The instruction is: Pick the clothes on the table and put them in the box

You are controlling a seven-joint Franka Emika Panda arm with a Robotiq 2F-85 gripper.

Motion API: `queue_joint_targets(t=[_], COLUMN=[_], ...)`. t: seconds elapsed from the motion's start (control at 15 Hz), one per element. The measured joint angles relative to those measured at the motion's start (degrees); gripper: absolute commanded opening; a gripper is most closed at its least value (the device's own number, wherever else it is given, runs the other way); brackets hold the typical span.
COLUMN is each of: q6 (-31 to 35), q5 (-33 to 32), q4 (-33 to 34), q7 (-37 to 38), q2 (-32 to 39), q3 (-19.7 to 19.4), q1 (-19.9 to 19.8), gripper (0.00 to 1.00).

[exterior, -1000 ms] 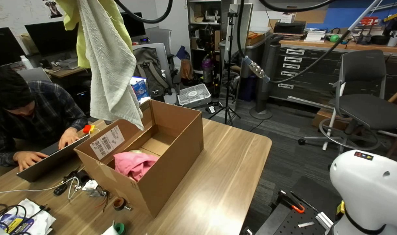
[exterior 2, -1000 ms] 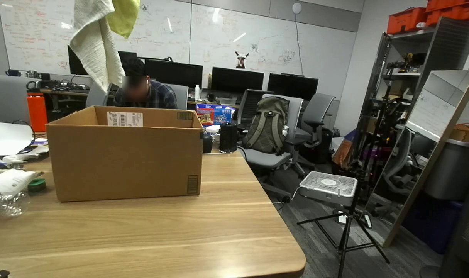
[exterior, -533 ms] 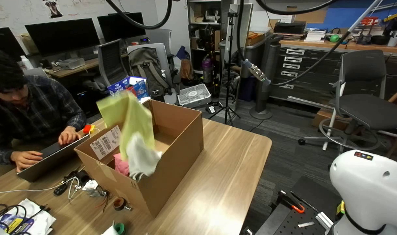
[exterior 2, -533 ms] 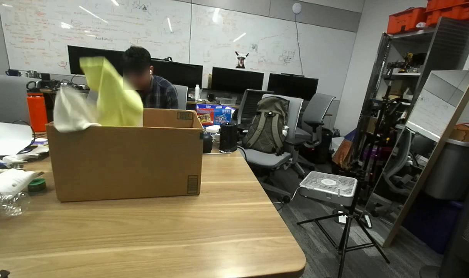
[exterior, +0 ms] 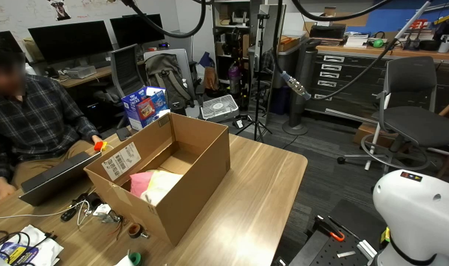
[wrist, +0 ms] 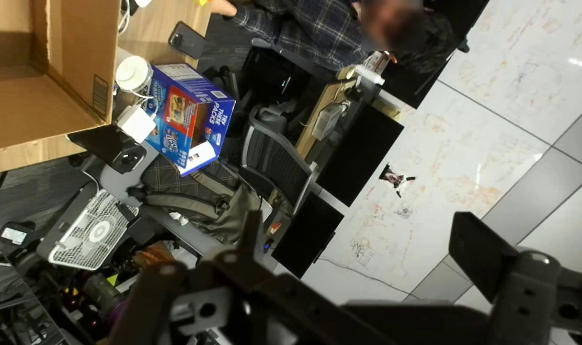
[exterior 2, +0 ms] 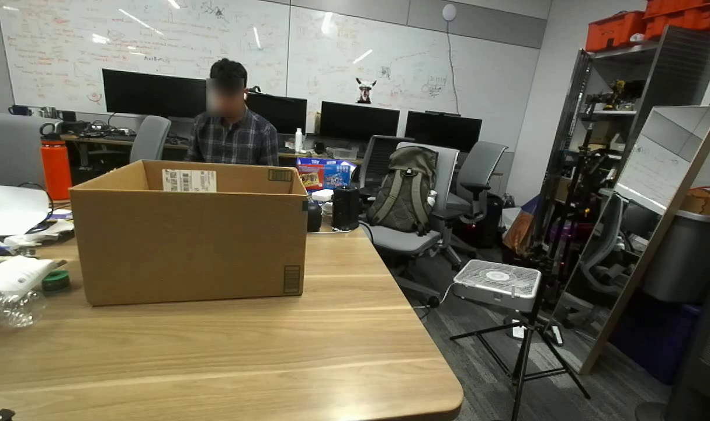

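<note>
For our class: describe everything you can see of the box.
The box is brown, rectangular, seemingly cardboard, and open at the top. A white printed label sits on the inside of a long wall; dark marks are printed near corners. It stands upright on the table. Clothes, pink, yellow and white, lie inside at one end.

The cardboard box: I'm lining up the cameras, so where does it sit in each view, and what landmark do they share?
In an exterior view: the cardboard box is left of centre, reaching into the lower half, seen from above.
In an exterior view: the cardboard box is left of centre at mid-height, seen side-on.
Wrist view: the cardboard box is at upper left, cut off by the picture's edges.
Shared landmark: the blue printed carton.
</note>
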Motion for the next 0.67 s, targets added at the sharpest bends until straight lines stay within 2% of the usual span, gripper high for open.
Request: queue_joint_targets(t=[0.13, 0.33, 0.4, 0.67], q6=[-2.3, -9.1, -10.3, -12.9], q5=[0.9, 2.0, 4.2, 16.3], q4=[-2.3, -7.0, -9.3, -20.3], q7=[-4.1, -11.3, -14.3, -28.9], q2=[-3.1, -9.6, -11.6, -17.1], q3=[1.5, 5.2, 7.6, 20.7], q1=[0.2, 0.1, -2.0, -20.0], gripper=[1.00, 1.00, 1.00, 1.00])
